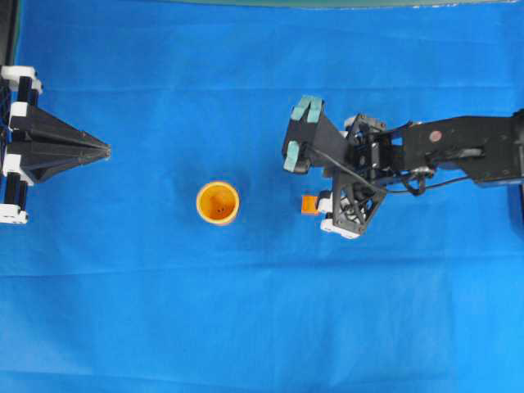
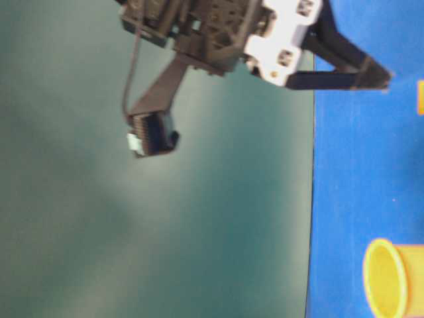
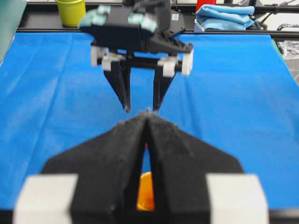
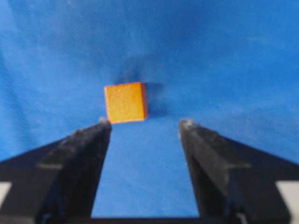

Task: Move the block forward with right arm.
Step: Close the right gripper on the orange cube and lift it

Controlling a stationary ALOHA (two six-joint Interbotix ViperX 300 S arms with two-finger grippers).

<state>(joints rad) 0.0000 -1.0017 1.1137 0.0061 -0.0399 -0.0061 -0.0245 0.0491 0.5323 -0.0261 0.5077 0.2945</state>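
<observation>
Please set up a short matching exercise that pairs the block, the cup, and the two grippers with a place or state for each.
Things:
1. block
2. cup
3. left gripper
4. right gripper

Places or states:
A. shut, at the left edge of the overhead view
B. open, fingertips apart just short of the cube
C. upright near the middle of the blue cloth
D. on the cloth just ahead of open fingertips

Pairs: 1-D, 2-C, 3-A, 4-B
</observation>
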